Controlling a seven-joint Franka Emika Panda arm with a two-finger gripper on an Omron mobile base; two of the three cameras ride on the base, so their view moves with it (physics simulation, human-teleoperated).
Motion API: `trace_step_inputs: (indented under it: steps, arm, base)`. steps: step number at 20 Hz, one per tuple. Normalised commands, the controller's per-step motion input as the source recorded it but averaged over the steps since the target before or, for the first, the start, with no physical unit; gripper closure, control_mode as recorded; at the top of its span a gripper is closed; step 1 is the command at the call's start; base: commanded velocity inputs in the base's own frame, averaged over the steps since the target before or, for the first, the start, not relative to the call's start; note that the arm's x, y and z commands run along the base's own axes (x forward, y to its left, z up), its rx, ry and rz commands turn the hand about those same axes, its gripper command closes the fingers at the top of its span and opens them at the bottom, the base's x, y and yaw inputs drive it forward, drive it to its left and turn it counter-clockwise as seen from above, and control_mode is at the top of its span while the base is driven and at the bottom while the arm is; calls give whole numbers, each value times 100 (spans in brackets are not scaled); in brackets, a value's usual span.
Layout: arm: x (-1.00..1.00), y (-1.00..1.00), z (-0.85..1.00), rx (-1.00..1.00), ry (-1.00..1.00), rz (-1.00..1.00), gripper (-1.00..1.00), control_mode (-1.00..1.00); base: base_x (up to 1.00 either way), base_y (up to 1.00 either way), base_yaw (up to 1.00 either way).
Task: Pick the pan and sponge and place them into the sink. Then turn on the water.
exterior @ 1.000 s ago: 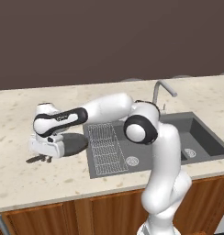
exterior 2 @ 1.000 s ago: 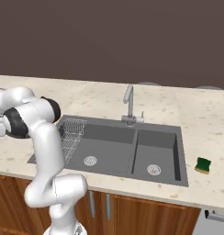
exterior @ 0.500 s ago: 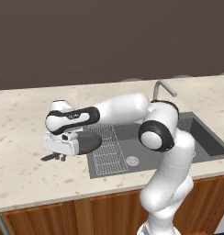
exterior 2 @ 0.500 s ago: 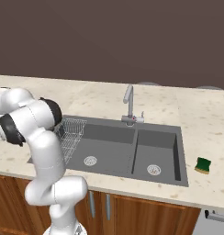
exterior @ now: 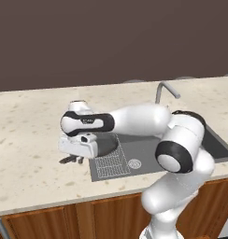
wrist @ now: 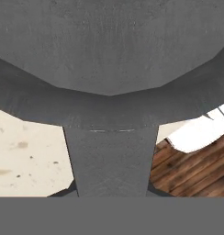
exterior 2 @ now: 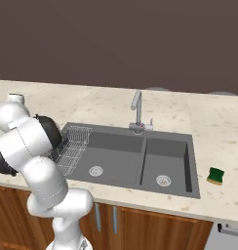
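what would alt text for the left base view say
A white robot arm reaches left across a speckled beige counter, its tool gripping the pan by its handle at the left edge of the dark sink. The pan hangs over the wire rack, with the curved faucet behind.

Beige speckled countertop is carrying everything. Sponge is sitting flat on it, far from the jaws, beyond the recessed sink. Wooden cabinet fronts are running below.
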Motion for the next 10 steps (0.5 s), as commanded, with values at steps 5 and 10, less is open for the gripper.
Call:
trace_step_inputs:
  steps: [5, 10]
  arm:
    - [-19, -52, 23, 1, -1, 2, 100, -100]
    - [-18, -56, 17, 4, 0, 0, 100, -100]
  base:
    - [0, 0, 0]
    - [0, 0, 0]
